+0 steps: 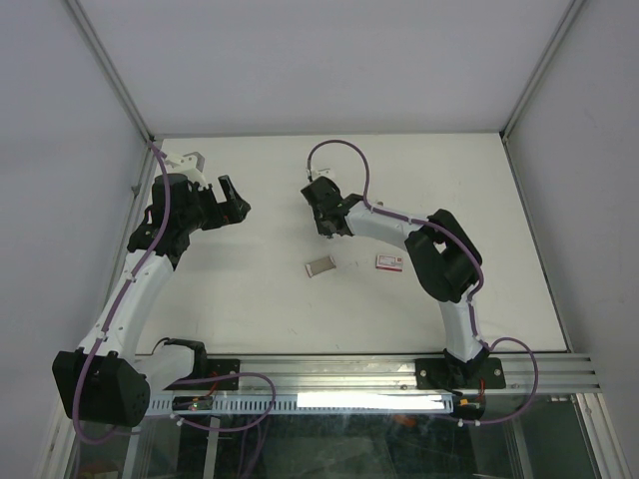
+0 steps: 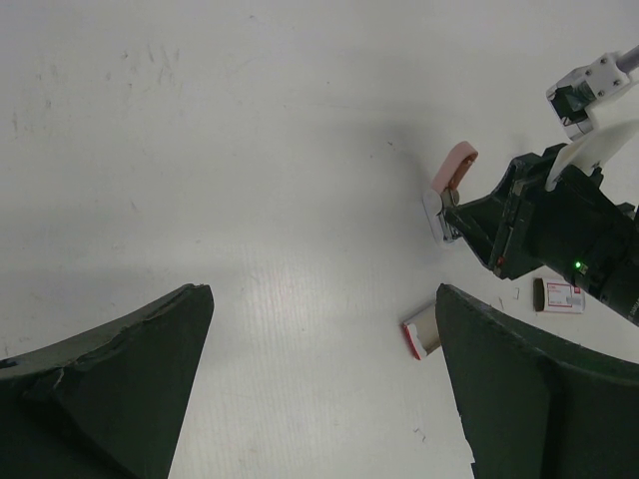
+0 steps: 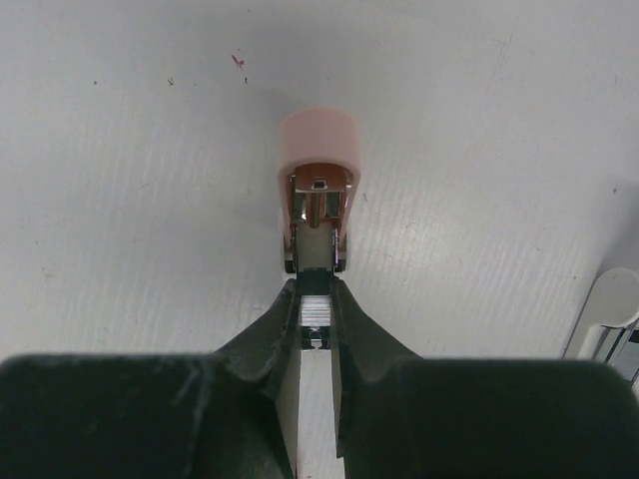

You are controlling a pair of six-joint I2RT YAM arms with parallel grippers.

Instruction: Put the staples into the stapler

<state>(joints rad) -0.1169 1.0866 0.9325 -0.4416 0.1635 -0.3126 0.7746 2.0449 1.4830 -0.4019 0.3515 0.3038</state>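
The stapler (image 3: 319,150) is pink with its lid swung open, and its metal channel (image 3: 317,249) points toward my right gripper (image 3: 316,291). That gripper is shut on the channel's near end, where a ribbed silver strip (image 3: 316,311) shows between the fingers. In the left wrist view the stapler (image 2: 454,168) sticks out of the right gripper (image 2: 469,222). The staples box (image 1: 389,262), white with a red mark, lies flat on the table beside the right arm, also seen as a small box (image 2: 561,296). My left gripper (image 1: 238,205) hovers open over bare table, well left of the stapler, holding nothing (image 2: 321,291).
A small white tray with a red end (image 1: 319,266) lies in front of the right gripper, near my left gripper's right finger (image 2: 420,337). White walls and metal frame posts (image 1: 110,70) enclose the table. An aluminium rail (image 1: 399,371) runs along the near edge.
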